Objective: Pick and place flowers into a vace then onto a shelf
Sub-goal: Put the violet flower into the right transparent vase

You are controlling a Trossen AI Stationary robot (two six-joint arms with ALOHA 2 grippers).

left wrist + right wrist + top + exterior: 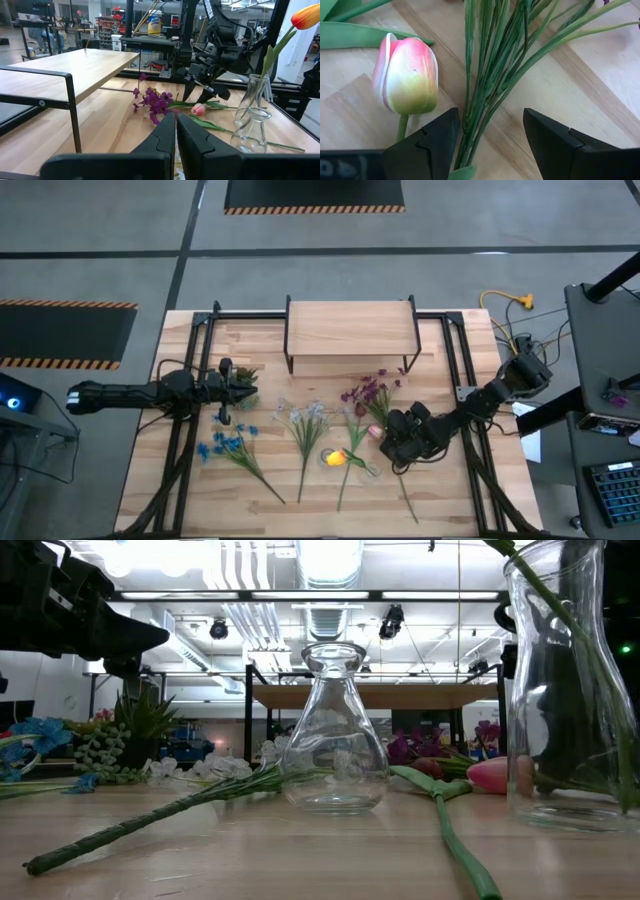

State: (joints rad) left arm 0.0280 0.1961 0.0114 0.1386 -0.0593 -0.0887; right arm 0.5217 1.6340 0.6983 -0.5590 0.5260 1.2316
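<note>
Loose flowers lie flat on the wooden table: blue (228,442), white (305,415), purple (368,392) and a pink tulip (407,75). A yellow-orange tulip (305,17) stands in the taller glass vase (570,680), beside a small bulbous vase (335,740). The shelf (350,330) stands at the table's far middle. My right gripper (490,140) is open and slants down over the purple flowers' green stalks (490,75), one finger on each side, with the tulip bloom just beside it. My left gripper (175,135) is shut and held level at the left, with nothing in it.
A small green potted plant (243,385) stands right by my left gripper. Black frame rails (190,430) run along both sides of the table. The two vases stand close to my right gripper, on its near-left side. Bare wood lies along the near edge.
</note>
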